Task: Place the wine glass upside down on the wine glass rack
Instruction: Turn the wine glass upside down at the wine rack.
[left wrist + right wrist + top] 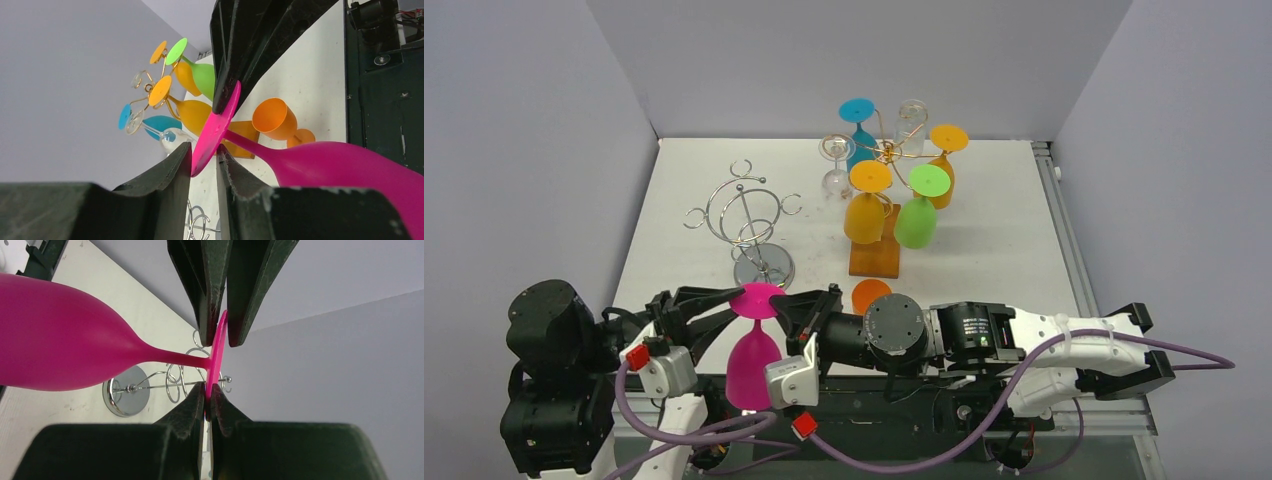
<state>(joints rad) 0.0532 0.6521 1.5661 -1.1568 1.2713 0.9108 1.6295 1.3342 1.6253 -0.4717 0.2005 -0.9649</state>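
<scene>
So this looks like a mid-air hand-off, and the trick with these is to never let one side go before the other is properly biting. The magenta plastic wine glass (754, 370) is already flipped, with the bowl hanging down and the flat round foot (216, 355) on top. It floats over the near edge of the white table (684, 180), right between the two arms. The right gripper (786, 306) is pinched tight on one edge of that foot; in its own wrist view the jaws meet on the disc with no daylight. The left gripper (732, 298) comes in from the opposite edge and straddles the rim. In the wrist views there's a bit of room beside the disc, so I read it as slightly apart and not clamped. What I'd do is push the left one a touch deeper onto the foot so it isn't just nipping the lip, then squeeze. Only after that should the right side ease off, because that bowl is a lot of weight hanging off a thin disc and it'll swing if the grip is shallow. The empty silver wire rack with the curled hooks (749, 215) stands just beyond the glass, toward the left arm's side. The gold wire rack loaded with coloured glasses (886, 152) is further back, so the silver one's my guess for the target. The stem has to slide into a hook with the foot riding above the wire.
</scene>
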